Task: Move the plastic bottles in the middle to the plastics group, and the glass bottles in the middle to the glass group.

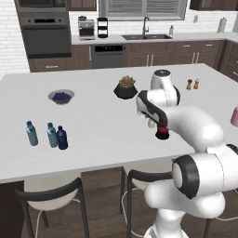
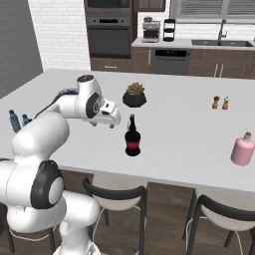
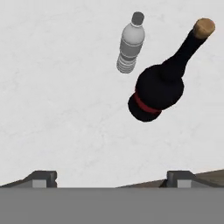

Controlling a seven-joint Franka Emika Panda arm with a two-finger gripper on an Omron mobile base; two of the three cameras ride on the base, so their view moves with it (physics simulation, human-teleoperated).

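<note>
The tall black bottle [image 3: 155,94] with a cork top stands on the white island, also seen in the right base view [image 2: 132,138]. Beside it stands the clear greyish bottle [image 3: 130,43]. My gripper [image 3: 111,178] hovers above the counter, short of both bottles, open and holding nothing; from the side it hangs just left of the black bottle [image 2: 113,121]. At the far left, two teal-blue bottles [image 1: 31,133] [image 1: 51,135] stand with the dark navy bottle [image 1: 62,138] right beside them. The pale pink vessel [image 2: 243,149] stands at the right end.
A dark bowl with a plant [image 1: 125,88] sits mid-island and a bowl of blue fruit [image 1: 61,96] to its left. Salt and pepper shakers [image 2: 220,102] stand far right. Chairs [image 2: 117,196] line the near edge of the island [image 1: 107,153].
</note>
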